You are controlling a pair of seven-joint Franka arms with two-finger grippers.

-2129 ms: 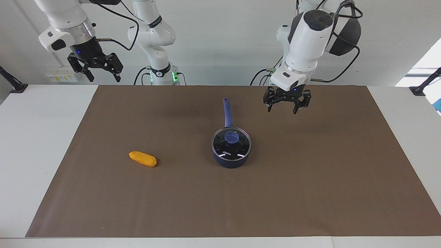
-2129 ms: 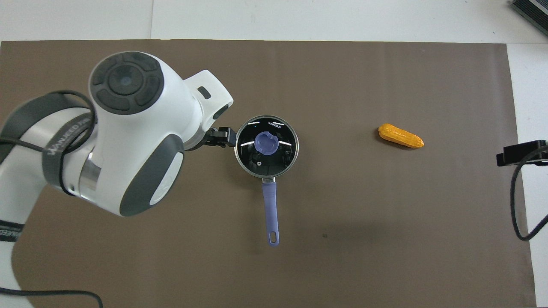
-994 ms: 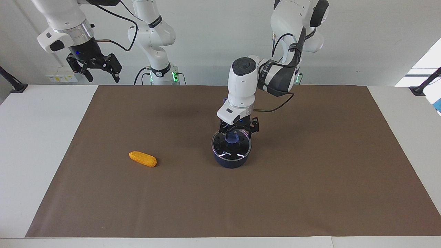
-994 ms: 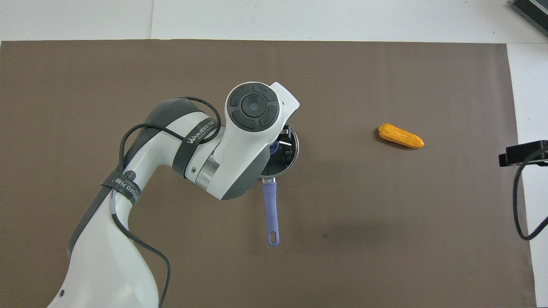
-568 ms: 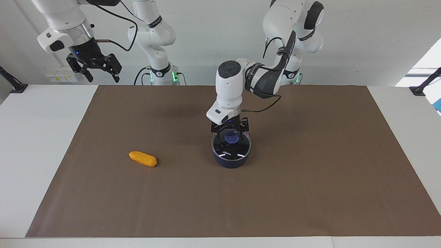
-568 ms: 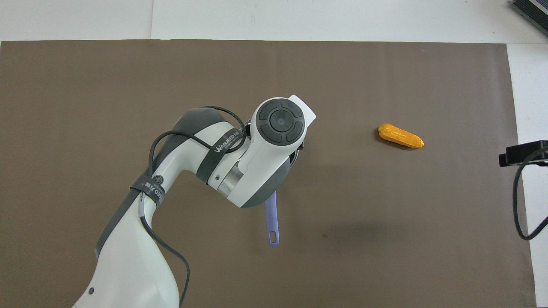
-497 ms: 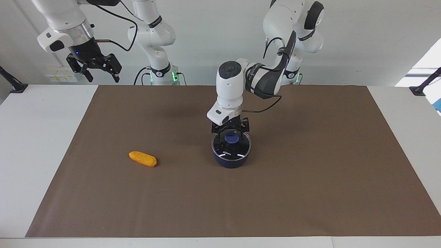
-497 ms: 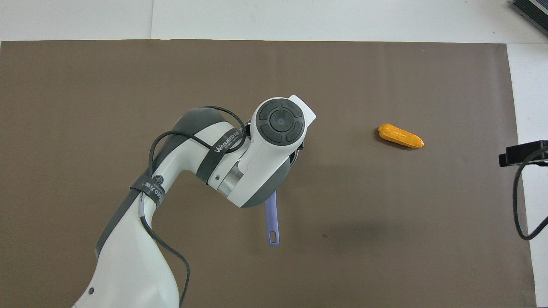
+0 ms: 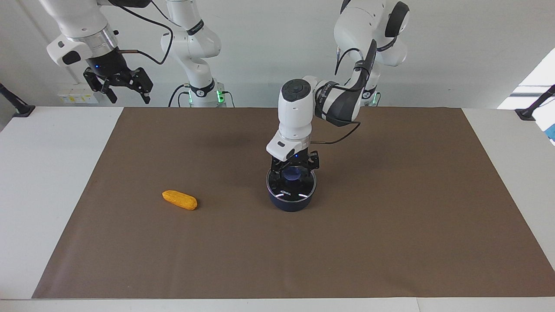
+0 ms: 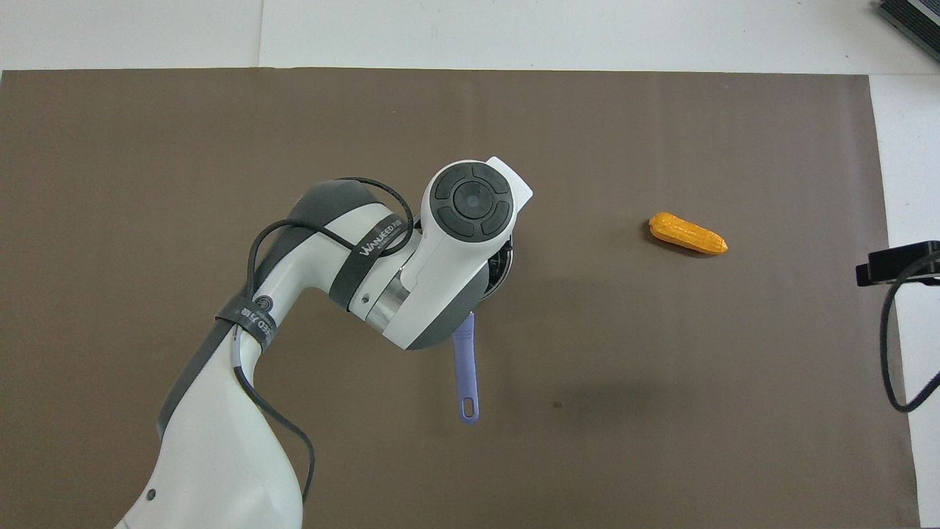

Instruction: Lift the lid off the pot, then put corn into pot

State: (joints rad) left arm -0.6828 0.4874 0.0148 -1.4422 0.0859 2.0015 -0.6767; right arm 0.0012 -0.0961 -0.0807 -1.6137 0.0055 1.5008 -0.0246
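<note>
Two white robot arms are at this setup, and only one is doing anything. The left claw (image 9: 294,167) is down right over the small dark navy-blue saucepan (image 9: 291,200) sitting about mid-mat, with its black fingers (image 9: 275,165) straddling the blue knob of the round clear glass lid (image 9: 291,187). Fingers look spread to either side of the knob, not pressed onto it as far as the facing view shows. The lid sits flat on the pot, metal rim lined up with the pot's edge.

From overhead, the left arm's big white wrist covers almost all of the pot, so only a sliver of rim (image 10: 505,266) peeks out. The long straight blue-violet handle (image 10: 465,373) sticks out toward the robots, hole at its end plainly visible.

The small yellow-orange corn cob (image 9: 179,200) lies on its side on the brown mat (image 9: 390,242), well apart from the pot, toward the right arm's end of the surface. Nothing is touching it.

The right claw (image 9: 119,83) hangs up high over the white edge of the surface (image 9: 47,173) at its own end, close to its base, fingers spread wide with nothing between them. That arm is just waiting.
</note>
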